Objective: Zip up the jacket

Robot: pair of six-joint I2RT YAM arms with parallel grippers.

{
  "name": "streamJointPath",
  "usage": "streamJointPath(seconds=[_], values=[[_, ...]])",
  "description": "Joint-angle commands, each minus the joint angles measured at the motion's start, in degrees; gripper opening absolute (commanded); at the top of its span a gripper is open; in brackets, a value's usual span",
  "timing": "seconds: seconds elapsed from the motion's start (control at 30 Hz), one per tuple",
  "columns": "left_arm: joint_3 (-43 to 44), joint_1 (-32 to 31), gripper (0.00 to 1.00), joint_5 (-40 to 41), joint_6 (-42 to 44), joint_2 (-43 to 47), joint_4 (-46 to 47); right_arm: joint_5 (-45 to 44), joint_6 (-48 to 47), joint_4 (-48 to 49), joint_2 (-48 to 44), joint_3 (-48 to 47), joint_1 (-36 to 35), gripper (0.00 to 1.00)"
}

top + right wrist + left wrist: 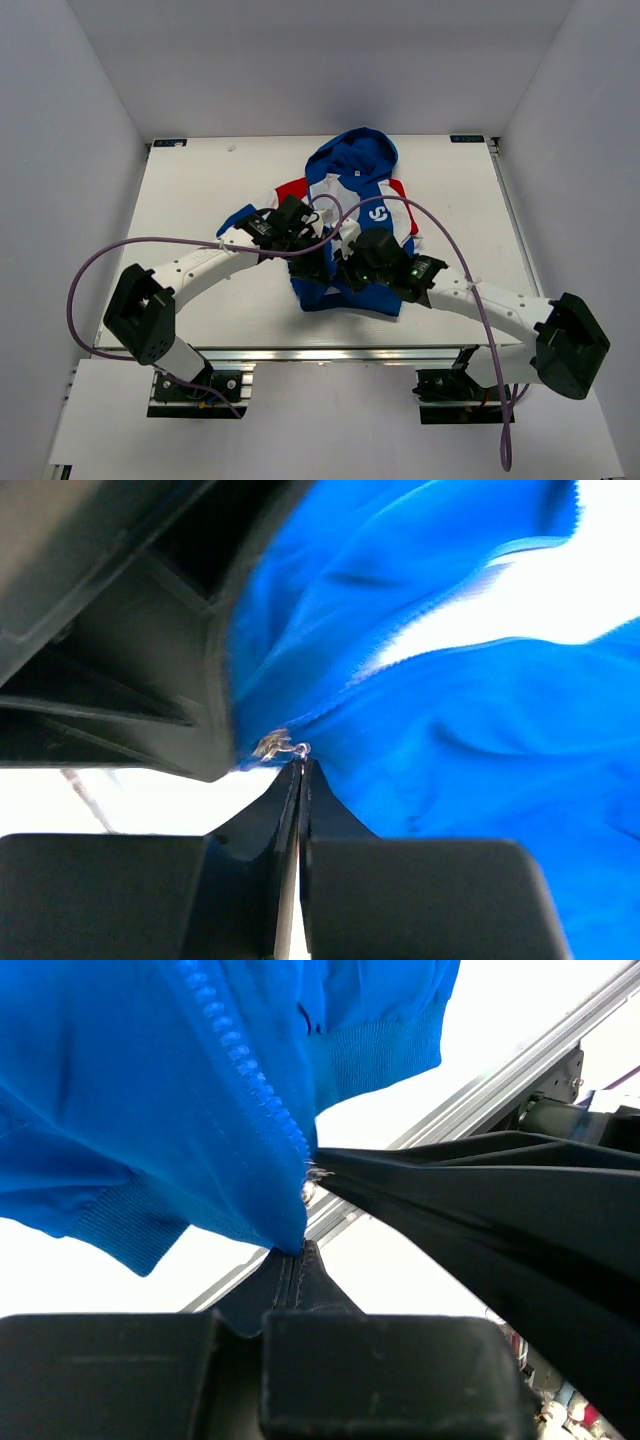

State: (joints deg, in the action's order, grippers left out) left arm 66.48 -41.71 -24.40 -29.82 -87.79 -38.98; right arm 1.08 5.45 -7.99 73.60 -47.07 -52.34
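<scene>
1 jacket point(352, 160) | L fingers point(318, 1285) pinch hem point(283, 1230) | R fingers point(322, 815) closed (1 zip pull point(274, 746))

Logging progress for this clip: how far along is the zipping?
Done: positioning only. In hand: left end effector pinches the jacket hem; right end effector is shut at the metal zipper pull. Left: teeth above lie apart, so the whole pull-up.

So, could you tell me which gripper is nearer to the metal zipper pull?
Right. The right gripper is shut with its tips right on the zipper pull; the left gripper pinches the bottom hem of the jacket, just below the pull.
</scene>
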Motion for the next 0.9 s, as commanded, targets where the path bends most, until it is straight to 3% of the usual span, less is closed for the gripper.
streamJointPath(seconds=[0.0,0.67,0.73,0.83,0.87], values=[[0.85,-0.39,0.0,-0.21,0.38,-0.1,-3.55,-10.21,1.14,1.31,-3.64,-2.41,0.22,0.0],[-1.17,-0.3,0.0,-0.21,0.73,0.95,-7.86,-34.04,-0.36,-3.17,6.99,-15.51,2.76,0.0],[-1.35,-0.39,0.0,0.23,0.82,1.22,-7.95,-31.33,-0.88,-4.49,6.99,-16.12,3.82,0.0],[1.27,-0.38,0.0,4.62,1.26,1.04,-7.87,-18.43,-4.83,-6.15,4.8,-15.86,4.35,0.0],[2.24,-0.3,0.0,7.24,1.52,0.87,-7.6,-10.22,-5.19,-7.55,4.45,-16.12,4.35,0.0]])
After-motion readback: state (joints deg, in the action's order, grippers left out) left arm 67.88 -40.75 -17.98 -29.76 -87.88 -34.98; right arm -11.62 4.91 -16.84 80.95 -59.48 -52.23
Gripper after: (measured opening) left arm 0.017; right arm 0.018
